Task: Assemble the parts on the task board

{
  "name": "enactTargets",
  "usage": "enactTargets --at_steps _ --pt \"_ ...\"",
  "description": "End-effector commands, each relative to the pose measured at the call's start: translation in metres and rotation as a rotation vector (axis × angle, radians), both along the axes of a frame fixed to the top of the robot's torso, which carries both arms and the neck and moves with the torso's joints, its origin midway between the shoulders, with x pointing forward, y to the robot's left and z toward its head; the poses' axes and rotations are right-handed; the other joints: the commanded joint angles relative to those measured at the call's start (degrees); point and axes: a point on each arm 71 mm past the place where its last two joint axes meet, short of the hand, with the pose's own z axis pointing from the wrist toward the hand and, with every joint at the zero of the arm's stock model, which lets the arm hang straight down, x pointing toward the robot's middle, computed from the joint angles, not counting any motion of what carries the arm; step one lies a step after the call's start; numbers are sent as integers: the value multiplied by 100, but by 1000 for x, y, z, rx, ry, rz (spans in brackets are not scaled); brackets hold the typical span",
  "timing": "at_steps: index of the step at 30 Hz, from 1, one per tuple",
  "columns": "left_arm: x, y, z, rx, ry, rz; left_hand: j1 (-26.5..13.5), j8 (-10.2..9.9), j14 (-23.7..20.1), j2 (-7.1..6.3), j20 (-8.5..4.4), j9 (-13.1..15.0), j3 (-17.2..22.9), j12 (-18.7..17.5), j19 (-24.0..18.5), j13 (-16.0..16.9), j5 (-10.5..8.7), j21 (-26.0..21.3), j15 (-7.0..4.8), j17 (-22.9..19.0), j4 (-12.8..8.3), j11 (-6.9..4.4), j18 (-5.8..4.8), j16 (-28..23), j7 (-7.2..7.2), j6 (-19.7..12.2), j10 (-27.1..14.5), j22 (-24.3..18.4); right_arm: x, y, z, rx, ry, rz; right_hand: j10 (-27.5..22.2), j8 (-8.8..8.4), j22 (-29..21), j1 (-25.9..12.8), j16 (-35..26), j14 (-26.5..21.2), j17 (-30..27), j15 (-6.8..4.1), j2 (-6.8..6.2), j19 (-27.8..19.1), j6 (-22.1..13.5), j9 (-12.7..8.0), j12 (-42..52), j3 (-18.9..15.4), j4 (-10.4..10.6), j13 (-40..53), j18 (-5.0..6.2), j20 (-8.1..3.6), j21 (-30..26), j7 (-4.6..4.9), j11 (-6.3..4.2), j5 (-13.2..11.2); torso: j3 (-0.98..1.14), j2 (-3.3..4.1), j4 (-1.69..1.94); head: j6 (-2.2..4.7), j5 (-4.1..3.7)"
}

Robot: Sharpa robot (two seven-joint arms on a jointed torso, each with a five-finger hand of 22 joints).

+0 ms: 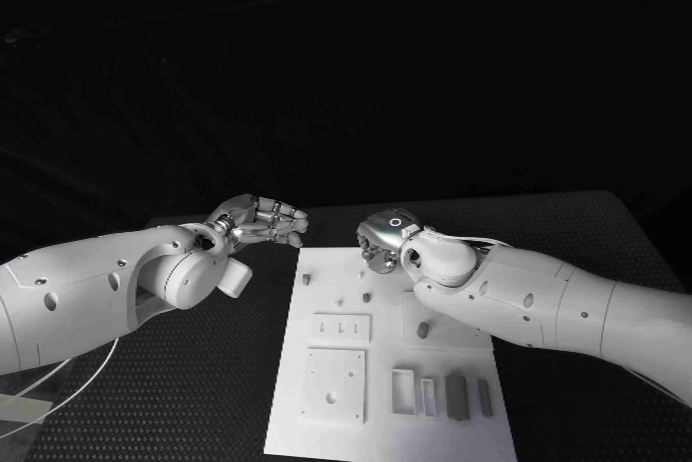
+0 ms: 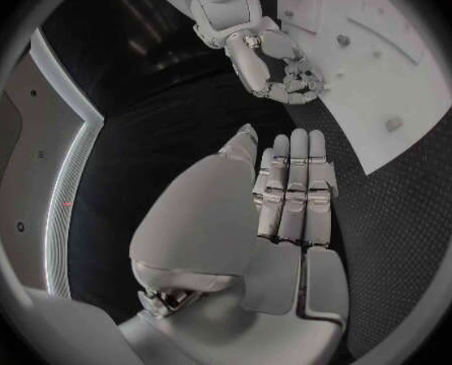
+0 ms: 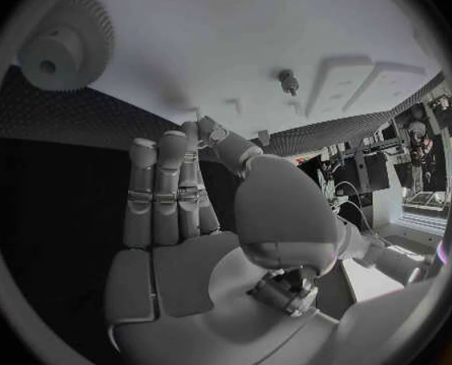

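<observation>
From the head camera I'm seeing my left hand (image 1: 263,222) hovering centre-left, fingers curled, empty, while my right hand (image 1: 387,240) is hanging over the task board's (image 1: 389,427) top edge. In my left wrist view the fingers (image 2: 297,191) are lying straight, holding nothing. In my right wrist view the thumb and a finger are pinching a small part, a gear (image 3: 66,49) resting upper left.

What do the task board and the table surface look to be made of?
The task board looks like matte white plastic or painted plate: smooth, even, with crisp recesses, though the exact material can't be told. The table looks covered in black textured mat, rubber or foam perhaps, judging by its fine dotted weave.

Black table (image 1: 577,232), dark room behind
</observation>
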Motion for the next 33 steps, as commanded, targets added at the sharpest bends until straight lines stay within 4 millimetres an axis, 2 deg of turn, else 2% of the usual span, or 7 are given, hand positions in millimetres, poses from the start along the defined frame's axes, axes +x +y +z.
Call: enactTargets --at_steps 1,7,11,19,33 --pt "-1 -2 1 -8 -3 -18 -31 -23 28 -8 -25 -7 33 -28 -7 9 -31 -23 28 9 4 -8 6 -37 4 24 42 -8 -1 2 -3 -14 -1 7 36 80 128 69 26 26 7 -18 -8 9 139 176 33 37 4 8 173 -30 24 -85 -7 20 3 4 -4 -20 12" --pt "-2 -1 1 -8 -2 -18 -31 -24 28 -9 -26 -7 34 -31 -6 10 -31 -25 28 12 4 -9 6 -39 4 25 44 -8 -1 2 -5 -18 6 6 37 79 128 68 31 27 8 -19 -7 10 140 178 32 41 3 13 173 -32 28 -86 -7 20 3 8 -1 -49 30" --pt "-2 -1 2 -8 -2 -16 -31 -24 29 -11 -26 -7 35 -33 -5 11 -32 -26 28 15 4 -9 5 -41 4 26 45 -8 -1 4 -6 -17 8 10 37 79 128 66 33 28 10 -19 -7 10 140 179 31 42 4 17 173 -32 31 -86 -8 20 11 7 -12 -63 48" --pt "-3 -1 2 -9 -2 -19 -30 -25 30 -12 -27 -7 37 -37 -4 13 -32 -27 28 19 4 -9 5 -44 4 28 48 -9 -1 5 -7 -16 14 10 38 78 128 64 36 28 11 -19 -7 10 141 180 31 44 4 21 173 -33 35 -86 -8 20 5 4 -7 -88 58" --pt "-2 0 2 -9 -2 -17 -29 -26 32 -14 -27 -7 40 -44 -2 15 -32 -30 27 25 4 -10 4 -49 3 30 52 -9 -3 5 -12 -21 35 9 38 75 127 59 43 28 13 -20 -1 10 142 183 29 49 4 30 173 -35 42 -86 -8 20 6 1 -24 -118 79"
